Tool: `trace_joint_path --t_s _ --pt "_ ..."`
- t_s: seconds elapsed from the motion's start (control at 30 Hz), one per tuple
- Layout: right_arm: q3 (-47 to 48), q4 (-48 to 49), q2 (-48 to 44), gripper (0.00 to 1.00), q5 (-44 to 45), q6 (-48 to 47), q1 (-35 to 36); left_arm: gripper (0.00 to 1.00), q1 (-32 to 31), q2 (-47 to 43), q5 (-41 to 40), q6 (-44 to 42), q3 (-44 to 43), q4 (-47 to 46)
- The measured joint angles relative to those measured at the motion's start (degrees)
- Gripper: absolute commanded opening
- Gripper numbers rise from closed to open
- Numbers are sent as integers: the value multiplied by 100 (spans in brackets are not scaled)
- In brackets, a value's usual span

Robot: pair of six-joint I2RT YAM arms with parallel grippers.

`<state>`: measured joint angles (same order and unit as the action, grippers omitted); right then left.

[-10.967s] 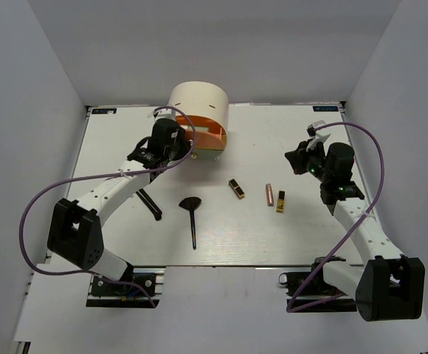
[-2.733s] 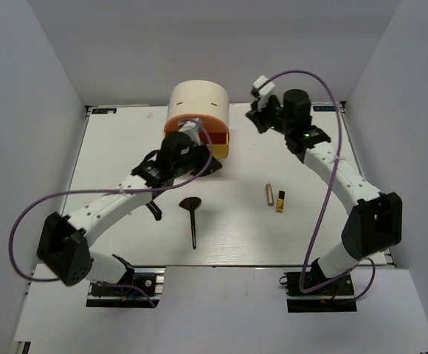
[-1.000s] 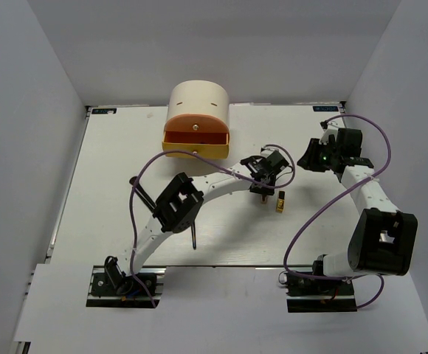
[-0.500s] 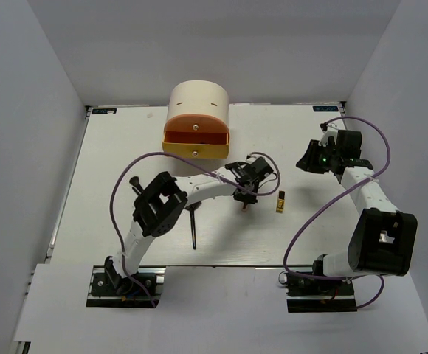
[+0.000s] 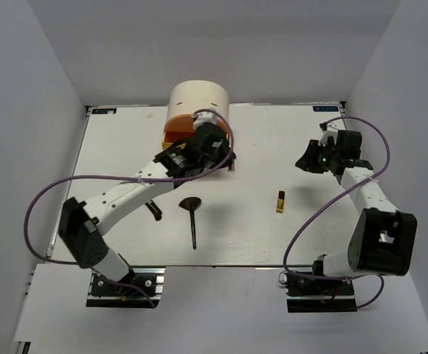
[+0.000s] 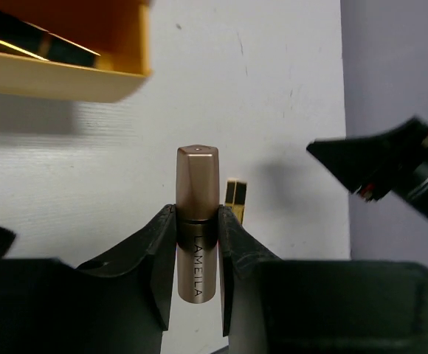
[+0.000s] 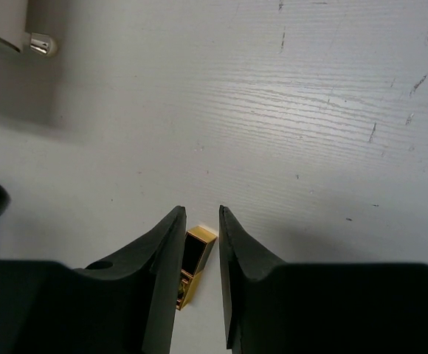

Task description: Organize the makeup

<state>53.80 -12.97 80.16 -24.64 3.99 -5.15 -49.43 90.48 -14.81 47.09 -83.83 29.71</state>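
My left gripper [image 6: 197, 225] is shut on the rose-gold tube [image 6: 197, 184] and holds it upright above the table, beside the open yellow drawer [image 6: 88, 81]. In the top view this gripper [image 5: 215, 150] is at the front of the round cream box [image 5: 198, 99]. One black-and-gold lipstick [image 6: 40, 46] lies in the yellow drawer. The other lipstick [image 5: 280, 200] lies on the table; it also shows in the right wrist view [image 7: 194, 264]. My right gripper [image 7: 197, 221] is open and empty, up and to the right of that lipstick [image 5: 307, 160]. The black fan brush [image 5: 192, 216] lies at the middle front.
The thin black stick brush [image 5: 152, 209] lies left of the fan brush, partly under my left arm. The orange drawer [image 5: 173, 130] shows behind my left wrist. Purple cables loop off both arms.
My left gripper lifted the rose-gold tube off the table beside the lipstick and carried it back left to the drawers. The right arm has hardly moved.
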Motion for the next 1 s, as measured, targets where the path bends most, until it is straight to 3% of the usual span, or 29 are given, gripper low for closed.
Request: trace_joint_path --t_s 0.2,0.4,0.7,1.0 --pt "-37 17 0 30 -26 17 2 0 448 -920 -627 1412 903 -326" --pt "-37 79 0 30 -85 28 2 0 785 -1294 -1453 2846 1447 -496" --pt "-37 105 0 30 -105 81 2 0 1220 -1005 -2441 3821 1128 -826" --pt "-122 109 -9 30 -105 164 2 0 1696 -74 -2135 5287 348 -199"
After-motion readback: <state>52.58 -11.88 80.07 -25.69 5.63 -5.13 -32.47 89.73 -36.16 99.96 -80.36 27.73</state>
